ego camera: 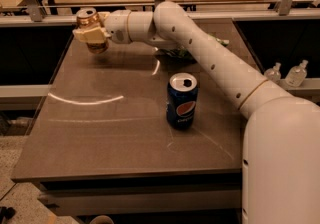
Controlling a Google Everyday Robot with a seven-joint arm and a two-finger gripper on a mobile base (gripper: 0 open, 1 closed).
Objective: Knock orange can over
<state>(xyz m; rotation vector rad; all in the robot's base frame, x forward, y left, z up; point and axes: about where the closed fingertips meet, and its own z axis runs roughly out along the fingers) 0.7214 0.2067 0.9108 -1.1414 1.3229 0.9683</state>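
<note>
The orange can [88, 17], copper with a silver top, is held just above the far left corner of the dark table [100, 133]. My gripper [90, 35] is right in front of the can's middle and covers most of its body, closed on it. Only the can's top and a bit of its base below the gripper show. The arm reaches in from the right across the back of the table. A blue Pepsi can [182, 101] stands upright near the table's middle, apart from the gripper.
A green crumpled packet [176, 53] lies under the arm at the back. A metal rail [210, 14] runs behind the table. Two clear bottles [286, 74] stand off the right edge. The table's left edge is close to the orange can.
</note>
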